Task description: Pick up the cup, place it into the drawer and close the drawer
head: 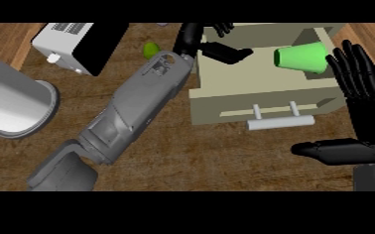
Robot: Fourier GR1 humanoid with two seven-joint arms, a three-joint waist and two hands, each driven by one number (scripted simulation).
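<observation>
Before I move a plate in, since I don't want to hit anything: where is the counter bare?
Bare wood lies in front of the drawer, between the left forearm and the right robot hand. Crowded by the appliance, pot, lime and cup.

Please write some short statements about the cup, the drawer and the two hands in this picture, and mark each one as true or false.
1. The green cup lies on its side in the open drawer. True.
2. The right hand is curled round the cup. False: its fingers are straight and stand beside the cup, at the drawer's right side.
3. The drawer is closed. False: it is pulled out, and its handle faces the robot.
4. The left hand is at the drawer's far left corner. True.
5. A white and black appliance stands on the counter to the left of the drawer. True.
6. The cup is red. False: it is green.
</observation>
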